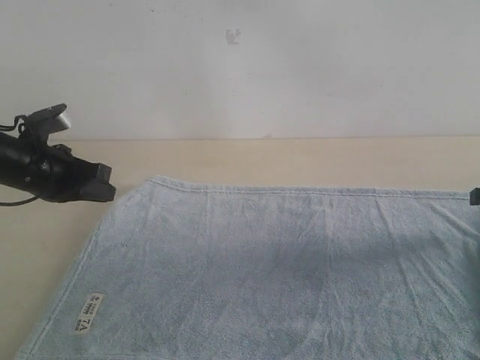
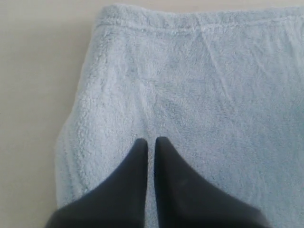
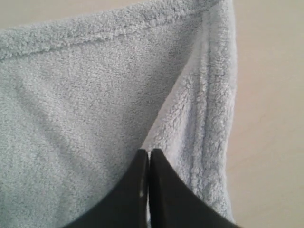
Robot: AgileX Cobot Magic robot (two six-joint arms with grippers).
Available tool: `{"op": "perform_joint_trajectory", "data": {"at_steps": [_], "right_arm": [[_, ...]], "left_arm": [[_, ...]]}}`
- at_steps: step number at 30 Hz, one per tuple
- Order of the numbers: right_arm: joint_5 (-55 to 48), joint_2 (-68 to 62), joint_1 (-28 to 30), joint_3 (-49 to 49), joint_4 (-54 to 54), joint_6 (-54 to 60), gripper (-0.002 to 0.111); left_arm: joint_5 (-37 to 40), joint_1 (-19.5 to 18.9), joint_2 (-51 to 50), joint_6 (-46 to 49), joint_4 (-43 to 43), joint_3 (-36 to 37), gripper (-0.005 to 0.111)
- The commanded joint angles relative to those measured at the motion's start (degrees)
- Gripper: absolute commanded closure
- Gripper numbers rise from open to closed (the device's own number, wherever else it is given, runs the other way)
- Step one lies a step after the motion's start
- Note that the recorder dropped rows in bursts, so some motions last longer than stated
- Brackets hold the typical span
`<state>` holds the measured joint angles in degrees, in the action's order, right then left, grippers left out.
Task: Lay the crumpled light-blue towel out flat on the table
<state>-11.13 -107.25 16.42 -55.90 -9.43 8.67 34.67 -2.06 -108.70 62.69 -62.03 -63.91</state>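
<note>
While towel (image 1: 285, 262) lies flat, left tool (image 2: 149, 139) clenched above it, right tool (image 3: 148, 151) pinching corner

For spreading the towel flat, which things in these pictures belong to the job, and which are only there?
Belong to the job: towel, table, left gripper, right gripper.
Only there: wall, small dark mark on it.

The beige table (image 1: 225, 161) bears the pale-blue towel (image 1: 262, 262), spread mostly flat, one corner seemingly folded.
</note>
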Motion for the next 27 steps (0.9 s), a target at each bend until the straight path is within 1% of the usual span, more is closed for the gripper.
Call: {"op": "perform_joint_trajectory", "data": {"at_steps": [1, 5, 9, 12, 15, 17, 22, 24, 26, 27], "right_arm": [[3.23, 0.37, 0.22, -0.08, 0.14, -0.33, 0.109], [4.07, -2.10, 0.22, -0.19, 0.14, -0.08, 0.109], [4.39, -4.89, 0.22, -0.19, 0.14, 2.46, 0.109], [4.93, -5.89, 0.22, -0.19, 0.14, 3.92, 0.109], [5.34, -6.33, 0.97, -0.28, 0.26, 3.89, 0.109], [5.34, -6.93, 2.74, -0.28, 0.38, 3.98, 0.109], [4.27, -9.92, 14.92, -0.32, 0.25, 3.98, 0.109], [5.63, -9.58, 15.96, -0.32, 0.25, 3.98, 0.109], [6.54, -8.69, 15.32, -0.32, -0.78, 3.74, 0.109], [7.08, -8.04, 14.26, -0.32, -0.78, 3.74, 0.109]], "left_arm": [[-1.14, -0.02, 3.44, -1.86, 0.43, -0.06, 0.103], [-3.39, -0.02, 3.28, -1.31, 0.00, -0.06, 0.103], [-3.11, -0.02, 0.80, -1.14, -0.56, -0.06, 0.103], [-3.11, -0.02, -1.29, 1.71, -1.58, -0.06, 0.103], [-3.22, -0.02, -2.31, 2.12, -1.59, -0.06, 0.103], [-3.22, -0.02, -2.45, 2.12, -1.59, -0.06, 0.103], [-3.40, -0.02, -1.98, 2.12, -1.59, -0.06, 0.103], [-4.84, -0.02, -1.98, 3.40, -1.16, -0.06, 0.103], [-5.07, -0.02, -1.98, 4.19, -1.76, -0.06, 0.103], [-4.83, -0.02, -1.98, 4.19, -3.36, -0.17, 0.100]]}}
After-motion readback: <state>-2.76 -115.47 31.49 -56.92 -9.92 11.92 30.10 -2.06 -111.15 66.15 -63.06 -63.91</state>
